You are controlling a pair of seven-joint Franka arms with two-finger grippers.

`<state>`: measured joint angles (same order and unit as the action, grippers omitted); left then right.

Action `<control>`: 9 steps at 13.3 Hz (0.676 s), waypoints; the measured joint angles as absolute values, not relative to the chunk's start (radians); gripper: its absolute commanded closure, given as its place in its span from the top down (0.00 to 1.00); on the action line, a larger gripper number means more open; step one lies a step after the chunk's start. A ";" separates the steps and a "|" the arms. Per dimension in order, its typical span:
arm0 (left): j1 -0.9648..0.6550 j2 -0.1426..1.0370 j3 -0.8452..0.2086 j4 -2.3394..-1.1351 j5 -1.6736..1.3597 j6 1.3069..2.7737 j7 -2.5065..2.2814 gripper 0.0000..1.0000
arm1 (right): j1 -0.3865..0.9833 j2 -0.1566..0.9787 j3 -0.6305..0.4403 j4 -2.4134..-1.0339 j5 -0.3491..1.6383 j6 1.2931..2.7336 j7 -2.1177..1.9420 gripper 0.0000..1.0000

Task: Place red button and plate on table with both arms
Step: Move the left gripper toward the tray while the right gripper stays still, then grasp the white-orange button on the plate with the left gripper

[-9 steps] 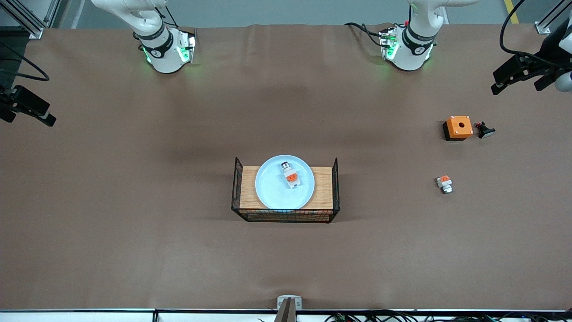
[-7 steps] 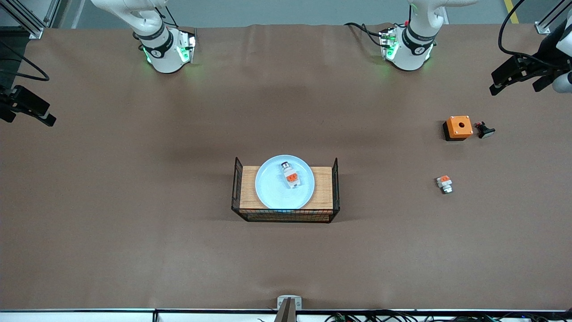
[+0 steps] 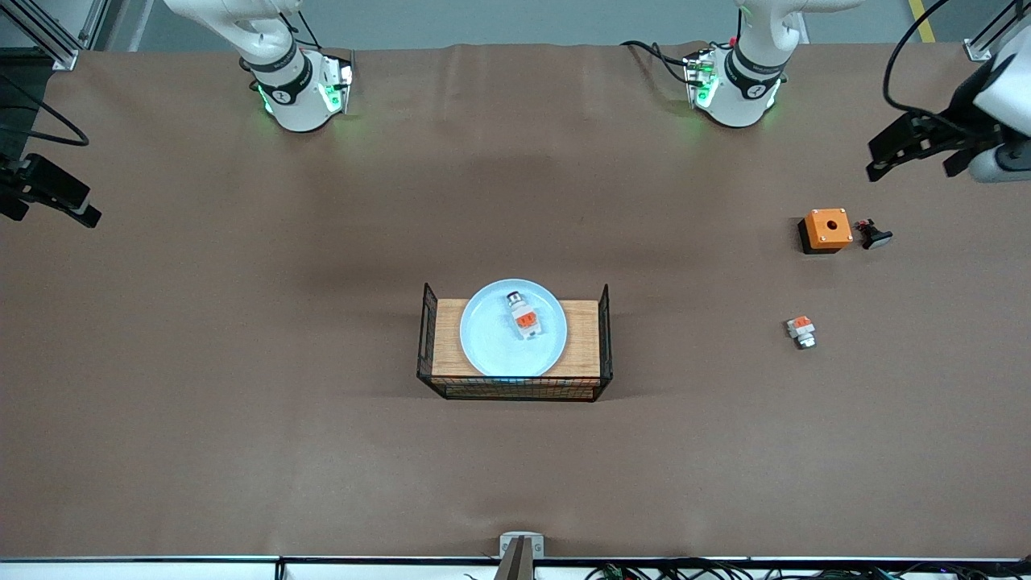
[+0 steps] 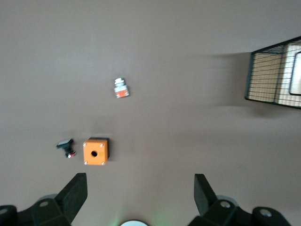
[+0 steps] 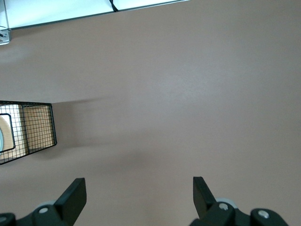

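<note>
Both arms are glossy white with black joint bands. The right arm's base (image 3: 298,89) and the left arm's base (image 3: 734,84) glow green at the sides, with black cables trailing off. The left gripper (image 4: 140,197) has matte black, wedge-shaped fingers (small round screws at their roots).

front high overhead; wrists look down, share wire rack (image 3: 514,348).
</note>
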<state>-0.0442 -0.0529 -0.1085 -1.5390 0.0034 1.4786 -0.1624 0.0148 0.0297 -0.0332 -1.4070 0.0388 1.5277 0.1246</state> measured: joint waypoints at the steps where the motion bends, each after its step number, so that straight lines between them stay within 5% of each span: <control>1: -0.054 -0.034 -0.142 -1.539 0.003 1.491 -0.204 1.00 | 0.015 0.033 -0.032 -1.407 0.039 1.528 0.125 1.00; 9: -0.268 0.249 -0.299 -1.439 0.003 1.755 -0.850 0.94 | 0.040 0.056 -0.021 -1.407 0.039 1.518 0.136 1.00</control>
<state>-0.2682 0.2488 -0.2990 -1.4388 0.0031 1.7552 -0.8498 0.0399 0.0560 -0.0212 -1.4070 0.0388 1.5182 0.1362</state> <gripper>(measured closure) 0.000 0.000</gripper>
